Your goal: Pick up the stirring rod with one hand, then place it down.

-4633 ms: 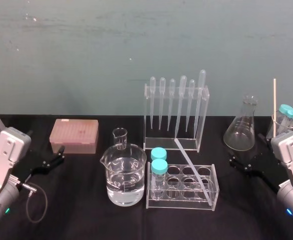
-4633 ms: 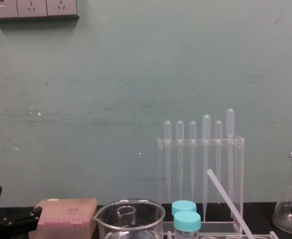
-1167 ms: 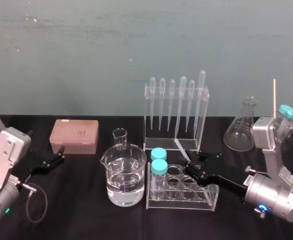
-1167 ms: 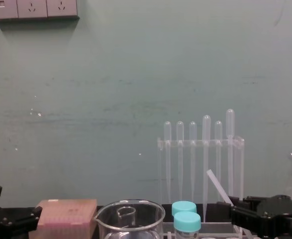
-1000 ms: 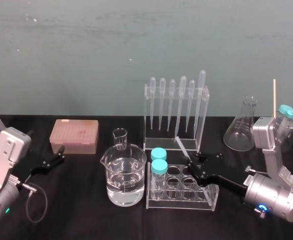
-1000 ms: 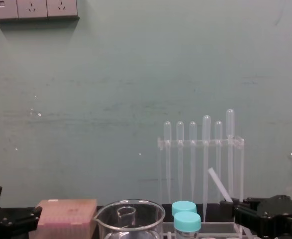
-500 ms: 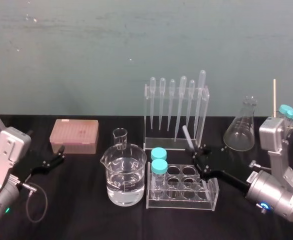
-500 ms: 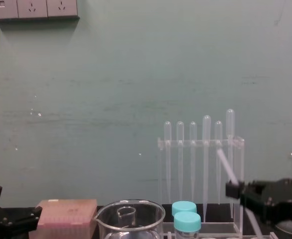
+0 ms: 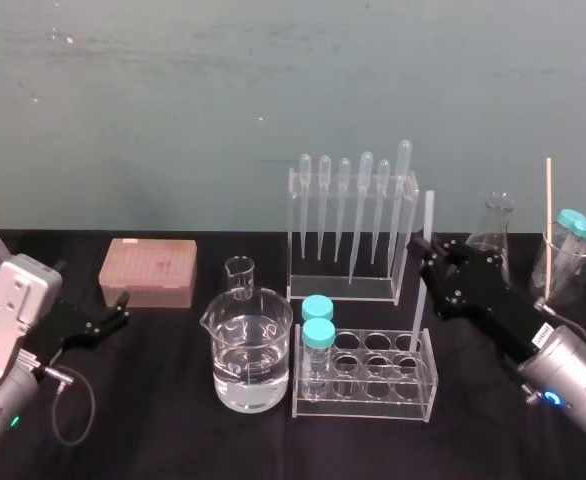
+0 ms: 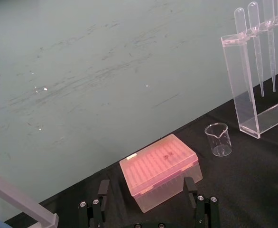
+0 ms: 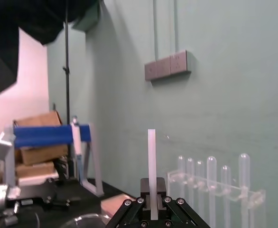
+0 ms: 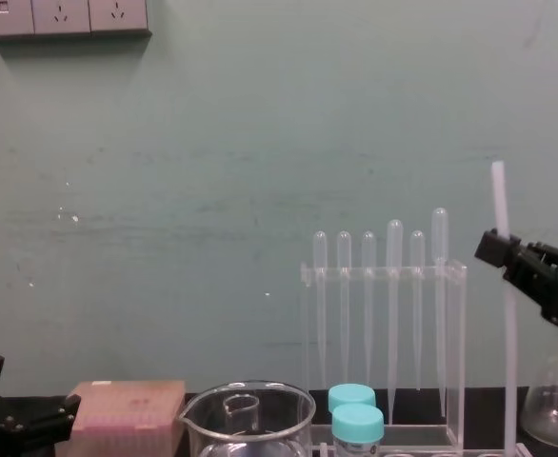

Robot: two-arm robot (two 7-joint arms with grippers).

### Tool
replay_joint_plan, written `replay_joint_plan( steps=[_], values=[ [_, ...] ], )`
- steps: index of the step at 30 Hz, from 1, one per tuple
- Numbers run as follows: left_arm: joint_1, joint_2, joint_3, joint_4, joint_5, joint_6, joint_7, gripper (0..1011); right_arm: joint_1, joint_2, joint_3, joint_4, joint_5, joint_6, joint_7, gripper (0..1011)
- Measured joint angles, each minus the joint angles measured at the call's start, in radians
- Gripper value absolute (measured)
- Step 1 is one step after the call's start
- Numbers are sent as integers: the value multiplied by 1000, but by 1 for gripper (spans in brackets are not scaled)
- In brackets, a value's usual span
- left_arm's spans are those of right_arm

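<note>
The stirring rod [image 9: 423, 270] is a thin translucent-white stick that now stands almost upright. My right gripper [image 9: 431, 252] is shut on it about a third of the way down from its top. In the chest view the rod [image 12: 504, 324] rises above the gripper [image 12: 494, 249] and runs down to the right end of the clear test-tube rack [image 9: 363, 408]; whether its tip is inside a hole I cannot tell. The right wrist view shows the rod [image 11: 152, 166] clamped between the fingers [image 11: 142, 205]. My left gripper [image 9: 113, 318] rests open at the far left, near the pink box.
A water-filled beaker [image 9: 251, 350] and two teal-capped tubes [image 9: 318, 325] stand left of the rod. The pipette rack [image 9: 351, 225] is just behind it. A conical flask [image 9: 493, 235] and a beaker of capped tubes [image 9: 573, 240] lie to the right. A pink tip box [image 9: 148, 270] is at the left.
My right gripper has closed on the rod, lifted it from its slant across the rack and swung it upright while moving up and to the right. The left arm has stayed still.
</note>
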Motion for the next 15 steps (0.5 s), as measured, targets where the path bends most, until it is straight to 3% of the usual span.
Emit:
replay_joint_plan(
  steps=[6, 15],
  values=[
    [0, 0, 0, 0, 0, 0, 0, 1000, -8, -9, 20, 10, 18, -22, 41, 74],
    [0, 0, 0, 0, 0, 0, 0, 1000, -33, -9, 42, 12, -38, -55, 37, 74]
  ],
)
